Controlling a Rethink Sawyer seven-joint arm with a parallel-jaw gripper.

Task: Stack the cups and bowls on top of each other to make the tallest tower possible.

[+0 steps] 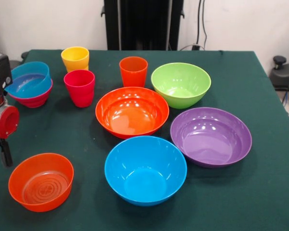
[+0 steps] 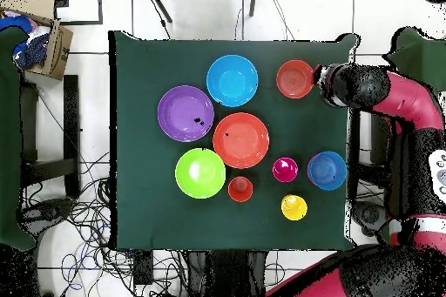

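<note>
My gripper (image 1: pixel 4 152) hangs at the table's left edge, just above and beside the small translucent orange bowl (image 1: pixel 41 182), holding nothing that I can see. In the overhead view the gripper (image 2: pixel 321 82) sits next to that bowl (image 2: pixel 294 78). A translucent blue bowl (image 1: pixel 29 81) lies tilted inside the magenta bowl (image 1: pixel 37 101). The yellow cup (image 1: pixel 75 58), red-pink cup (image 1: pixel 80 87) and orange cup (image 1: pixel 133 71) stand upright and apart. The large orange bowl (image 1: pixel 132 111), lime green bowl (image 1: pixel 181 84), purple bowl (image 1: pixel 211 136) and blue bowl (image 1: pixel 145 169) rest singly on the green cloth.
The green-covered table (image 1: pixel 260 202) ends close to the gripper's left. A black stand (image 1: pixel 143 24) rises behind the far edge. In the overhead view a cardboard box (image 2: pixel 50 45) sits off the table and cables (image 2: pixel 83 224) lie on the floor.
</note>
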